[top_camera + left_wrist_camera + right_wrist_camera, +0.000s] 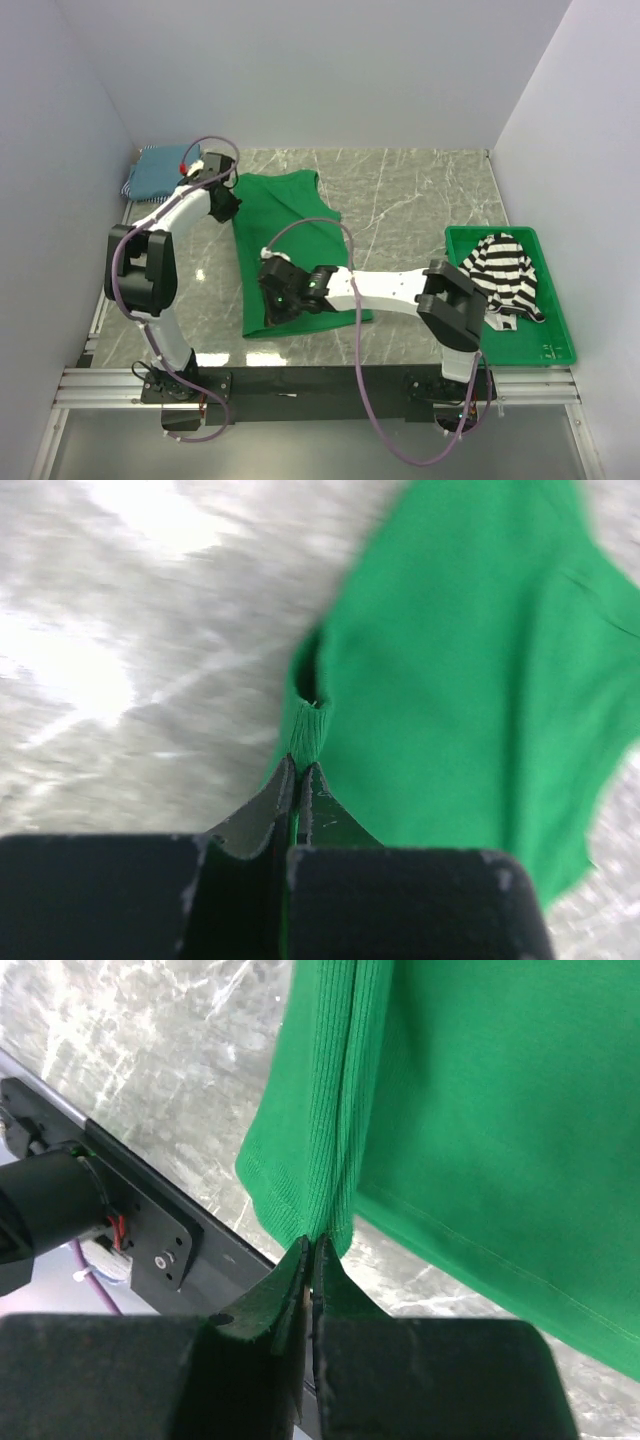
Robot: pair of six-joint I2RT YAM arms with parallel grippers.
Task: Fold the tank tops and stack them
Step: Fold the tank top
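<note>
Marble table (420, 200) — green tank top (290, 220), hem corner visible beside right gripper (311, 1250).

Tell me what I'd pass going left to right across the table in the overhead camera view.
Folded teal-blue fabric tops in the far left corner → plain bright green soft tank top in the middle → black-and-white striped tank top, lying in the rigid green plastic tray at the right.

You see the plain bright green fabric tank top (295, 235) spread lengthwise on the surface (420, 200), the black-and-white striped one (505, 268) crumpled at the right, and the folded teal-blue tops (155, 172) in the far-left corner.
</note>
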